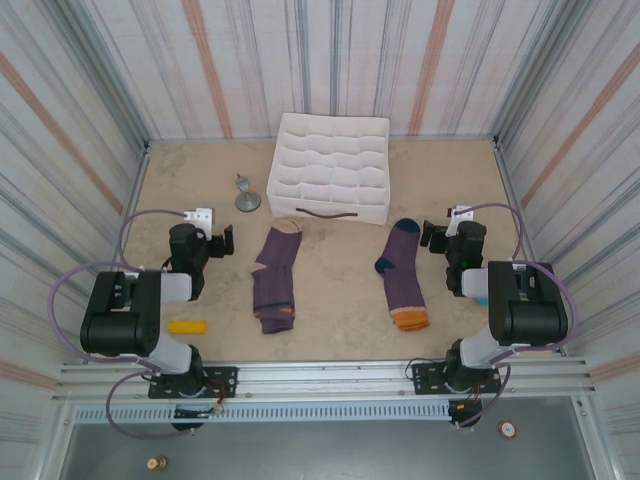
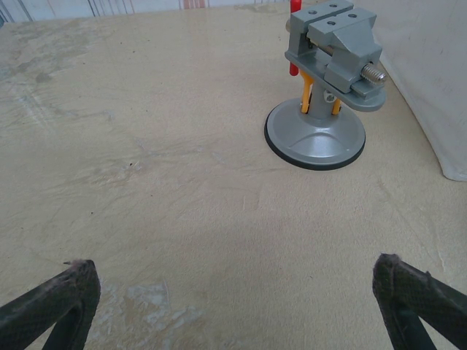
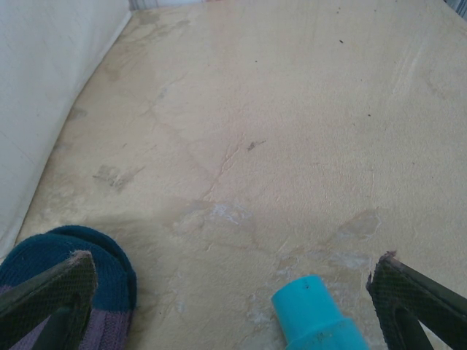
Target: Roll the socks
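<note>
Two socks lie flat on the table. The left sock [image 1: 275,277] is purple with a tan toe at its far end. The right sock [image 1: 403,277] is purple with a navy toe pointing away and an orange cuff at its near end. Left of the left sock, my left gripper [image 1: 206,236] stands open and empty. In the left wrist view the left gripper [image 2: 237,295] spans bare table. My right gripper [image 1: 455,236] is open beside the right sock's toe. In the right wrist view the navy toe [image 3: 109,264] lies by the right gripper's [image 3: 233,295] left finger.
A white compartment organizer [image 1: 330,168] stands at the back centre. A small grey vise [image 2: 325,80] on a round base stands ahead of the left gripper. A yellow block [image 1: 187,325] lies near the left arm. A teal cylinder [image 3: 314,313] lies near the right gripper.
</note>
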Controlling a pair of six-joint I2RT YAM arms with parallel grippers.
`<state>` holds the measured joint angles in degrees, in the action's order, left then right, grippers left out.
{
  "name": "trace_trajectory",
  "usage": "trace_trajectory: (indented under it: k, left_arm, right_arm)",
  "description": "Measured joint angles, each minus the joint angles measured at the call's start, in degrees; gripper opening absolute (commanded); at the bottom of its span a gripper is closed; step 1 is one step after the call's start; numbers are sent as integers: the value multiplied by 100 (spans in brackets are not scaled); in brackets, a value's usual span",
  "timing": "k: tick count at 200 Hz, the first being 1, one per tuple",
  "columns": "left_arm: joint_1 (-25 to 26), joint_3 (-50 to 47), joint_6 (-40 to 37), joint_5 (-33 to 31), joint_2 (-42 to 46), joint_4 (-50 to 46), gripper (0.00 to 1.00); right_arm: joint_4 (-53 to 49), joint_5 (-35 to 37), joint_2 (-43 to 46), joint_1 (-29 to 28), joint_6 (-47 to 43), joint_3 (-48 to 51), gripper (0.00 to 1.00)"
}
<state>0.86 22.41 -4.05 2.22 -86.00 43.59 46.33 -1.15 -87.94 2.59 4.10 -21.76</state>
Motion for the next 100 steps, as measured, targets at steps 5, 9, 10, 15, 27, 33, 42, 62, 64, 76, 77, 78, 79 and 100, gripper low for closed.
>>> trace_trajectory:
  k: [5, 9, 10, 15, 27, 33, 42, 62, 64, 76, 77, 78, 79, 100]
  left_arm:
    - [0, 0, 0, 0, 0, 0, 99]
    - [0, 0, 0, 0, 0, 0, 99]
    - [0, 0, 0, 0, 0, 0, 99]
    - [0, 0, 0, 0, 0, 0, 99]
    - [0, 4, 4, -46, 0, -7, 99]
    - [0, 20, 17, -72, 2, -35, 99]
    - [0, 85, 42, -118, 22, -168, 99]
    - [31, 455, 48, -243, 205, -835, 99]
    - [37, 511, 55, -256, 234, -931, 99]
    - [83, 879, 131, -339, 424, -1493, 99]
    - [83, 903, 138, -341, 439, -1532, 99]
    - [87, 951, 155, -343, 472, -1606, 98]
    - [90, 975, 166, -343, 485, -1644, 98]
    - [146, 1628, 533, -341, 927, -2726, 96]
  right_arm:
    - [0, 0, 0, 0, 0, 0, 99]
    - [0, 0, 0, 0, 0, 0, 99]
    - [0, 0, 0, 0, 0, 0, 99]
    - [0, 0, 0, 0, 0, 0, 99]
    - [-13, 7, 0, -9, 0, -11, 99]
    - [-66, 22, 7, -17, 0, -33, 99]
    - [-247, 61, 59, -48, -2, -107, 99]
    - [-1132, 295, 393, -229, 11, -511, 99]
    - [-1196, 306, 424, -243, 17, -549, 99]
    - [-1888, 461, 717, -411, 149, -964, 99]
    - [-1928, 466, 732, -422, 155, -990, 99]
    - [-2015, 481, 767, -446, 175, -1045, 99]
    - [-2055, 492, 780, -457, 181, -1071, 99]
    - [-3228, 793, 1185, -894, 507, -1838, 99]
